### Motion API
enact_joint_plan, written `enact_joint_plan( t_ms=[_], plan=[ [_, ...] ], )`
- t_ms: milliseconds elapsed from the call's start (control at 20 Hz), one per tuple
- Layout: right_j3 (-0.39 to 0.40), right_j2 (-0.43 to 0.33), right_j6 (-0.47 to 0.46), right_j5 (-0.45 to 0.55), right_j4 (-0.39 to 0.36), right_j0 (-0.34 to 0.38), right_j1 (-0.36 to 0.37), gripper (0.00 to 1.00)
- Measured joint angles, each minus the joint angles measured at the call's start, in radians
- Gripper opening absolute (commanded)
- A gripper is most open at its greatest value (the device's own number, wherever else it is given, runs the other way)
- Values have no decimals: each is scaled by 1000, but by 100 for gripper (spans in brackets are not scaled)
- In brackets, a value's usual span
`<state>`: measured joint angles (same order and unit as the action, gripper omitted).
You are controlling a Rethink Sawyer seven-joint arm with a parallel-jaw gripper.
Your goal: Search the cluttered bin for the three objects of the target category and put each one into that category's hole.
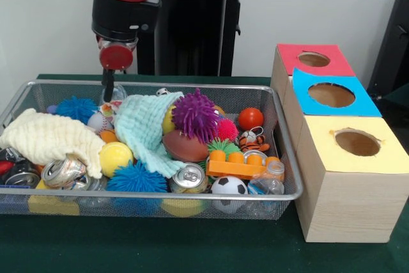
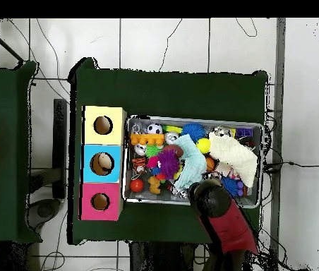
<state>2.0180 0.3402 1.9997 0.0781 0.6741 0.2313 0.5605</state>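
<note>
Your gripper (image 1: 109, 96) hangs from the red and black arm (image 1: 119, 1) down into the far left part of the wire bin (image 1: 291, 180), with its tip above the clutter just beside a small clear item and the mint green cloth (image 1: 144, 129); you cannot tell from either view whether its fingers are open or closed, since the tip is only a thin dark shape above the toys in the front view and the arm covers it in the overhead view. The bin is packed: a cream cloth (image 1: 48, 139) lies across the left side, a purple spiky ball (image 1: 195, 115) sits on top near the middle, a brown football (image 1: 186, 146) lies just below it, a yellow ball (image 1: 115, 157) rests beside the cream cloth, blue spiky balls (image 1: 136, 178) show at the front and far left, and a soccer ball (image 1: 228, 187), drink cans (image 1: 188, 178) and an orange toy brick (image 1: 241, 163) crowd the front right. Beside the bin stand three wooden boxes, each with a round hole on top: the red box (image 1: 312, 60) farthest back, the blue box (image 1: 331, 96) in the middle, and the yellow box (image 1: 354, 143) nearest the camera
</note>
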Motion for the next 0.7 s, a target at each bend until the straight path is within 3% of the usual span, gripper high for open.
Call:
enact_joint_plan(
  t_ms=[700],
  plan=[
    [26, -19, 14, -21, 52, -42, -12, 100]
  ],
)
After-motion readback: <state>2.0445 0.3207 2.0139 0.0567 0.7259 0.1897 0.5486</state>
